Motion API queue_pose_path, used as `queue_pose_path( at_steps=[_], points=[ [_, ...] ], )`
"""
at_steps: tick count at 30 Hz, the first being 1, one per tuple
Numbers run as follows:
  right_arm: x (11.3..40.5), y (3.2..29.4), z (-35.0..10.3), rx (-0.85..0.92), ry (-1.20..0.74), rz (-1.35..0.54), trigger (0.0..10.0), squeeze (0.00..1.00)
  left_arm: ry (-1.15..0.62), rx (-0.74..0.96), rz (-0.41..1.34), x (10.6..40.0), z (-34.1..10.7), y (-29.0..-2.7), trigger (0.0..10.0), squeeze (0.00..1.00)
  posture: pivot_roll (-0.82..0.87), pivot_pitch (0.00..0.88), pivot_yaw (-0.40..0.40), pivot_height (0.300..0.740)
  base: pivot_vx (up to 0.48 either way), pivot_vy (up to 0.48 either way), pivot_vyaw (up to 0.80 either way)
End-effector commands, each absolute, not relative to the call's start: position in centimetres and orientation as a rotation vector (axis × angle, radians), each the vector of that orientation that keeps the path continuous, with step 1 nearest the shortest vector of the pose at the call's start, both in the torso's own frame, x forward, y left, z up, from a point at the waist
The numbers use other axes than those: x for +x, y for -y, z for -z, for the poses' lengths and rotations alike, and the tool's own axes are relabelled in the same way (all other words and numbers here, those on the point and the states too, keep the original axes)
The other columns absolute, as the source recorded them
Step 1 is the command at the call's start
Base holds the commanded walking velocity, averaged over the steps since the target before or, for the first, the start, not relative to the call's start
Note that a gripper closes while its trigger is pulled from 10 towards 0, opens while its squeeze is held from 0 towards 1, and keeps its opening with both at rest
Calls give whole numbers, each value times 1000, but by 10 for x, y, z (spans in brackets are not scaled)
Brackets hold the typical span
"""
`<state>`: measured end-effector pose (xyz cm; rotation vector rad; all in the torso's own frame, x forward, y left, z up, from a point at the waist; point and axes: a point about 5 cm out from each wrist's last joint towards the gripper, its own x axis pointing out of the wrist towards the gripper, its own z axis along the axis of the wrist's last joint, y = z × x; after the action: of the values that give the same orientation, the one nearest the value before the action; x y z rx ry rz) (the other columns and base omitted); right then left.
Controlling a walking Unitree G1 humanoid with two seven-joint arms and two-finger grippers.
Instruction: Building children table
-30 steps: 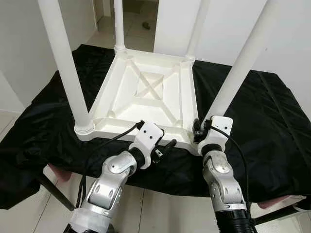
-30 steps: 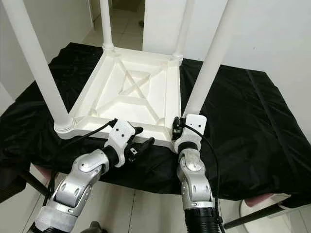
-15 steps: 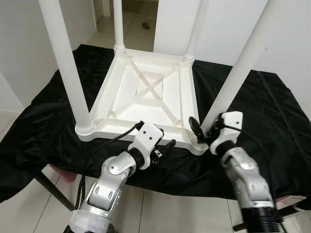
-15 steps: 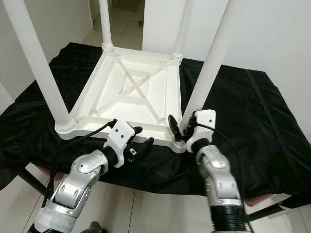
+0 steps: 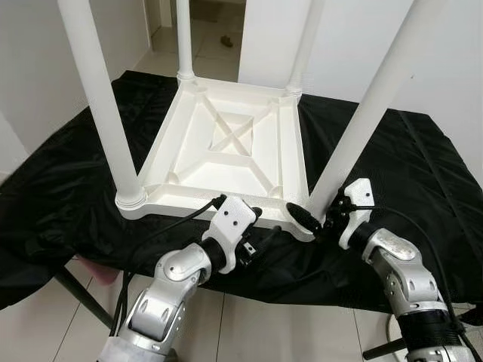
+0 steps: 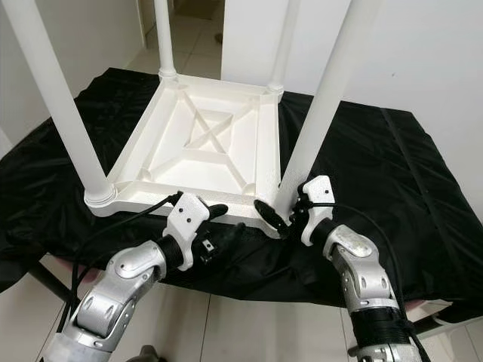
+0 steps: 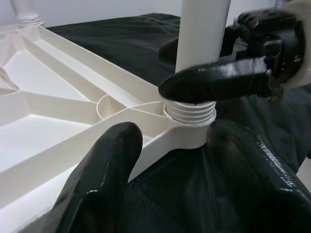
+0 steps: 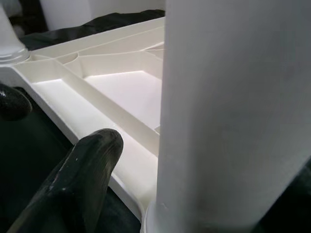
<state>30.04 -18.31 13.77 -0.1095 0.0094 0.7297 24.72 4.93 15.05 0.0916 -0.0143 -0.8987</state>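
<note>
A white children's table [image 5: 226, 143] lies upside down on a black cloth, its legs pointing up. Its near right leg [image 5: 362, 113] is screwed into a threaded collar [image 7: 190, 112] at the corner. My right gripper [image 5: 317, 219] is open around the base of that leg. One finger [image 7: 214, 85] crosses in front of it and the other is behind. In the right wrist view a gap shows between finger [image 8: 73, 184] and leg [image 8: 233, 111]. My left gripper [image 5: 260, 228] is open at the table's near rim, left of that corner.
The black cloth [image 5: 423, 173] covers a low stand with dark metal legs [image 5: 75, 290], and its front edge runs just under both arms. Pale tiled floor [image 5: 249, 332] lies below. White walls stand close on the left and right, with a doorway [image 5: 215, 23] at the back.
My right arm has swung out to the right, from in front of the near right leg to its side, and its fingers now reach round the leg's base. The left gripper barely moved.
</note>
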Motion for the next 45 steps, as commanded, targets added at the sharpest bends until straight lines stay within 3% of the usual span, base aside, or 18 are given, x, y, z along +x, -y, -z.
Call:
queue_pose_path(
  at_steps=[1,4,5,6,9,10,24,35,41,42,44,45],
  points=[
    [303,185,-133,-139,-29,-743,10000,0,-13,85,1018,240,-148,-46,10000,0,38,3,-46,740,0,0,0],
    [305,185,-131,-141,-35,-750,10000,0,-13,88,1017,241,-148,-47,10000,0,39,6,-43,740,0,0,0],
    [307,186,-130,-137,-34,-747,6549,0,-13,92,1016,241,-149,-48,10000,0,41,7,-44,740,0,0,0],
    [310,186,-129,-132,-33,-732,1059,0,-21,93,1014,241,-149,-48,10000,0,43,8,-45,740,0,0,0],
    [311,187,-128,-129,-32,-721,1059,0,-29,92,1013,241,-148,-48,10000,0,44,9,-46,740,0,0,0],
    [313,187,-128,-119,-36,-699,0,0,-42,91,1007,241,-147,-48,10000,0,45,10,-47,740,0,0,0],
    [309,170,-121,-74,-32,-412,0,0,-86,95,966,241,-144,-47,10000,0,40,23,-56,740,0,0,0],
    [296,149,-118,81,-98,118,0,0,-78,111,952,244,-144,-43,10000,0,25,27,-53,740,0,0,0],
    [296,130,-121,121,-93,70,0,0,-72,103,957,244,-146,-40,10000,0,23,24,-53,740,0,0,0],
    [296,131,-123,127,-93,52,4667,0,-71,103,957,245,-147,-40,10000,0,25,25,-56,740,0,0,0],
    [296,131,-123,127,-93,52,4667,0,-71,103,957,245,-147,-40,10000,0,25,25,-56,740,0,0,0],
    [297,131,-124,124,-89,33,10000,0,-70,105,955,245,-147,-40,10000,0,26,24,-58,740,0,0,0]
  ],
)
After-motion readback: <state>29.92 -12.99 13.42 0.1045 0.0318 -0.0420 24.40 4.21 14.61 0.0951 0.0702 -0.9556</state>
